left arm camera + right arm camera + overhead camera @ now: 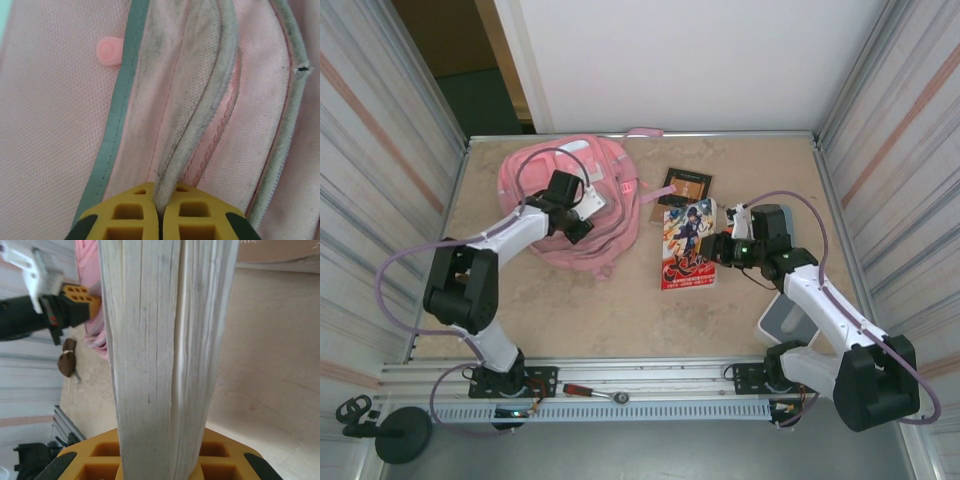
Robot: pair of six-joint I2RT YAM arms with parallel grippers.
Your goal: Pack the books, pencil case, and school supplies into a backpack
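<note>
The pink backpack (570,190) lies at the back left of the table. My left gripper (582,218) is over its middle. In the left wrist view that gripper (160,212) is shut on a grey-white piped seam (197,130) of the backpack (50,125). Two books lie right of the backpack: a dark brown one (686,187) and a cartoon-cover one (689,245). My right gripper (722,246) is shut on the cartoon book's right edge, and its page edge (165,340) stands between the yellow fingers (100,452). The pencil case and school supplies are out of view.
A grey-white container (783,322) stands at the front right under my right arm. A screwdriver (590,391) lies on the front rail. A small brown lump (66,360) lies on the table near the backpack. Metal walls close in both sides.
</note>
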